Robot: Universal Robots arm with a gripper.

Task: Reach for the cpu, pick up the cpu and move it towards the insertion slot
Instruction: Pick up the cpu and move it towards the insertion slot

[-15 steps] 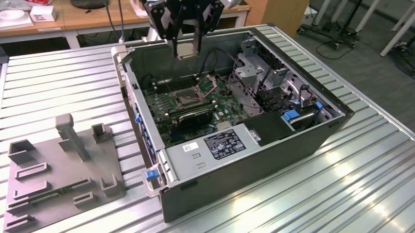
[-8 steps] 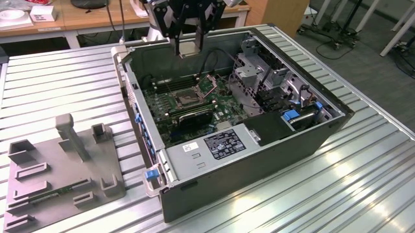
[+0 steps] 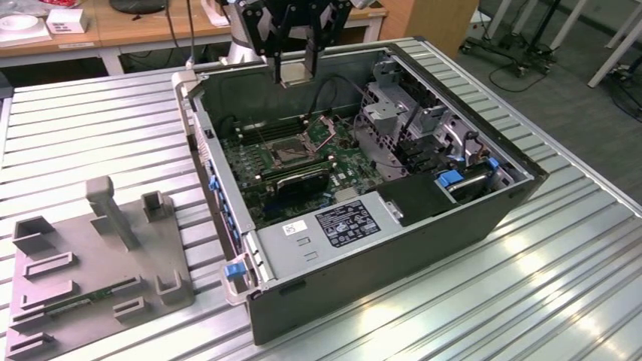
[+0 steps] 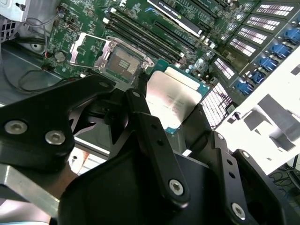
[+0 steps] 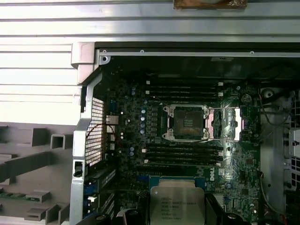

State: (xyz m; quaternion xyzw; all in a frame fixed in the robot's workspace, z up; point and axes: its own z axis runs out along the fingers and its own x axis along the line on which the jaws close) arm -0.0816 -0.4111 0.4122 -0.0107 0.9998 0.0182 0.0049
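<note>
My gripper (image 3: 294,75) hangs above the open computer case (image 3: 482,226), near its far wall, shut on the cpu (image 3: 294,74). In both wrist views the cpu (image 4: 176,96) (image 5: 177,206) is a silvery square chip with teal-green edges, held flat between the two black fingers (image 4: 145,122). The insertion slot (image 3: 284,154) is a square socket with a dark centre and shiny metal frame on the green motherboard. It lies open (image 4: 123,61) (image 5: 187,123) below and ahead of the chip. The cpu is apart from the slot, well above the board.
Black memory slots (image 5: 183,152) flank the socket. A drive cage (image 3: 401,113) and a power supply (image 3: 346,222) fill the case's right and near sides. A grey fixture (image 3: 101,256) with a green memory stick (image 3: 86,299) lies at the exterior view's left on the slatted metal table (image 3: 561,286).
</note>
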